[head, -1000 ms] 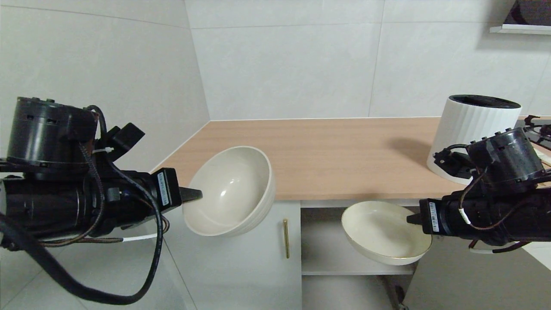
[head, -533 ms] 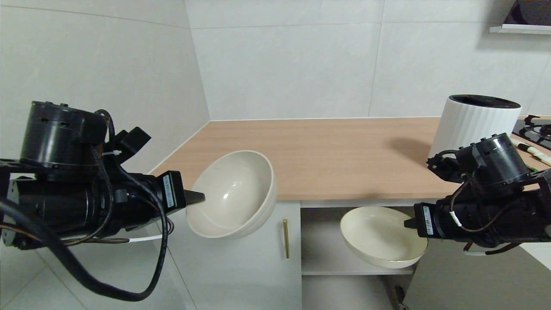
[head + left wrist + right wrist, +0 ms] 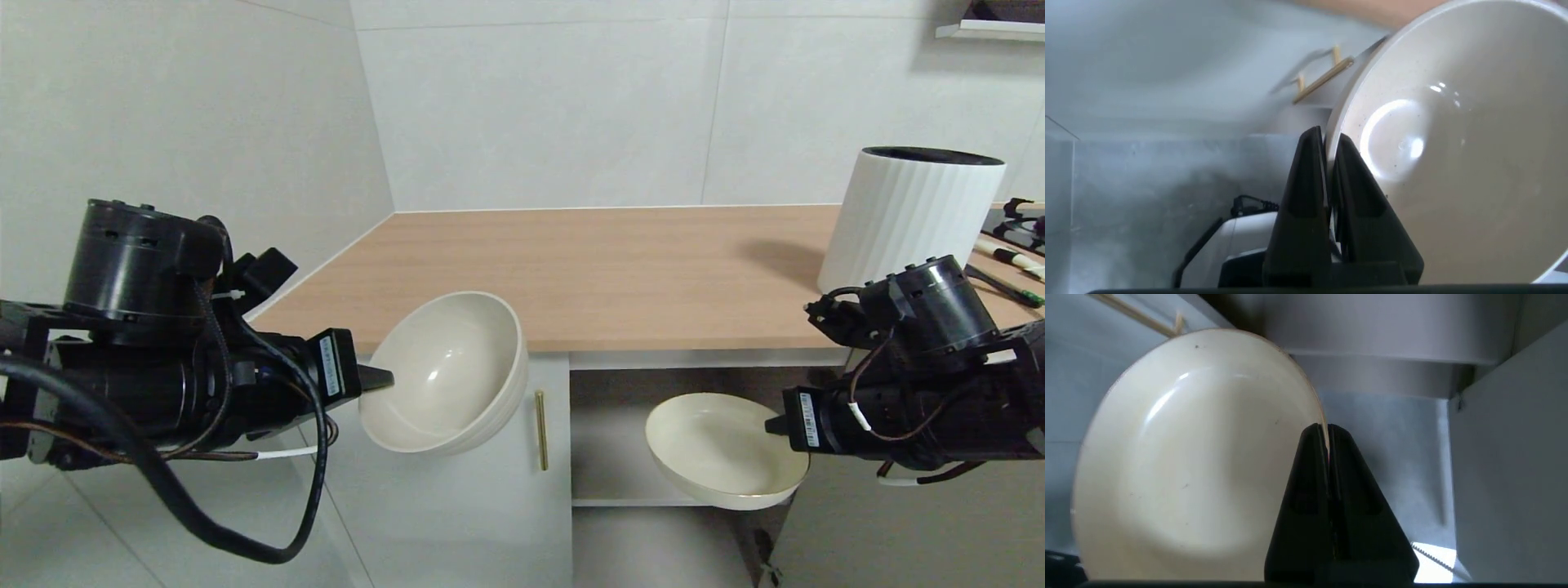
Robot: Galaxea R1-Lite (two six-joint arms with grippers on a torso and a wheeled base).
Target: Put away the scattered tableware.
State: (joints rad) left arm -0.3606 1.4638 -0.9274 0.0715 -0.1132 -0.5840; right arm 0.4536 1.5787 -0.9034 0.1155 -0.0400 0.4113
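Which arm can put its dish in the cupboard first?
Probably the right arm. The right gripper holds the shallow dish by its rim in front of the open shelf. The left gripper holds the deep bowl before the closed door, so it is farther from the opening.

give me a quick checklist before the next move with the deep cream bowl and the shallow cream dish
1. Left gripper shut on rim of deep cream ribbed bowl: ok
2. Right gripper shut on rim of shallow cream gold-edged dish: ok
3. White cabinet shelf open ahead of the dish: ok
4. Shelf area behind the dish free: ok, looks empty
5. White door with brass handle, behind the bowl, open: not ok, closed
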